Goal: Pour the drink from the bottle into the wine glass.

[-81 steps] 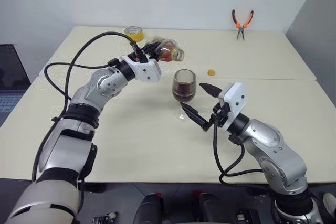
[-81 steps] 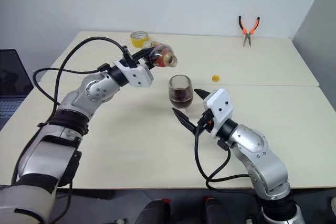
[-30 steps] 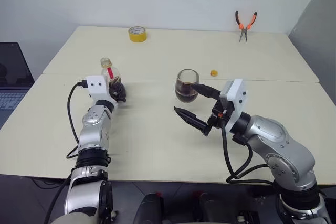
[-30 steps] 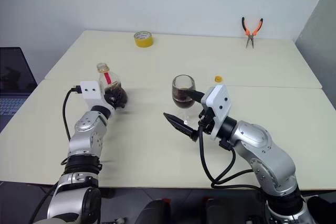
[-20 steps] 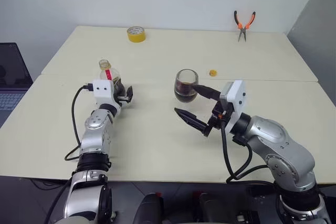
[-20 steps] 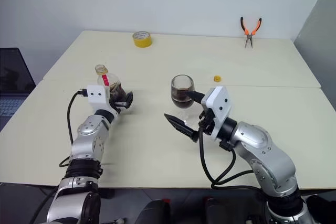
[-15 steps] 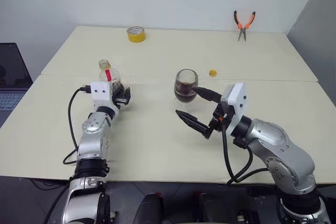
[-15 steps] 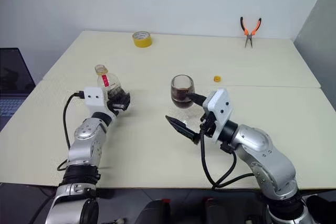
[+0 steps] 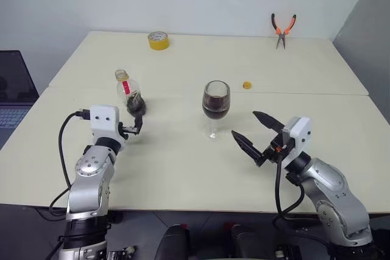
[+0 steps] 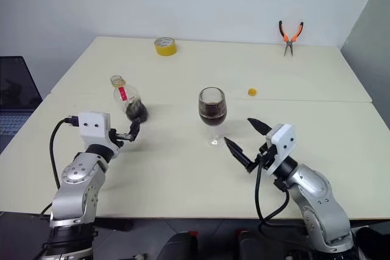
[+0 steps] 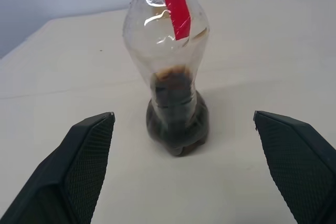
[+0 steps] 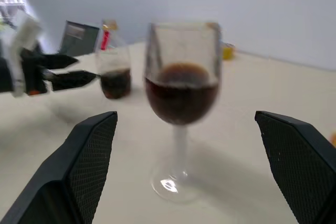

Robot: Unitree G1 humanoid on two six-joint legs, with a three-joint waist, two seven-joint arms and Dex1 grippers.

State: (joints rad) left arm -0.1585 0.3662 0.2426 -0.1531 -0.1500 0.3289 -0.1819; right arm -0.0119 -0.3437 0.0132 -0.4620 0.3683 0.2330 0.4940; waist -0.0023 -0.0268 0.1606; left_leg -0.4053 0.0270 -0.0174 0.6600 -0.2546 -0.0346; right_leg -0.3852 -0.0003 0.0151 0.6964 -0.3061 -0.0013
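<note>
The clear stemmed wine glass [image 9: 216,109] stands upright near the middle of the pale cream bench [image 9: 183,168], and its bowl is roughly half full of the dark, almost black drink [image 9: 216,111]. Over to the robot's left of the glass, well apart from it, the small squat clear plastic bottle with a red neck label [image 9: 129,95] stands upright with its neck uncapped, just a dark remnant pooled in its base. The left hand [image 9: 131,127] is released, both black fingers spread wide, sitting just short of the bottle on the robot's side and not touching it; the left wrist view shows the bottle standing free between the two fingertips [image 11: 86,156]. On the robot's right of the glass and nearer the robot, the right hand [image 9: 251,135] is released too, fingers splayed, apart from the foot and gripping nothing. Just beyond the glass to the right lies a small yellow screw cap [image 9: 247,84]. Far behind the glass, a yellow tape roll [image 9: 158,39] sits back-left and orange-handled pliers [image 9: 282,27] back-right
</note>
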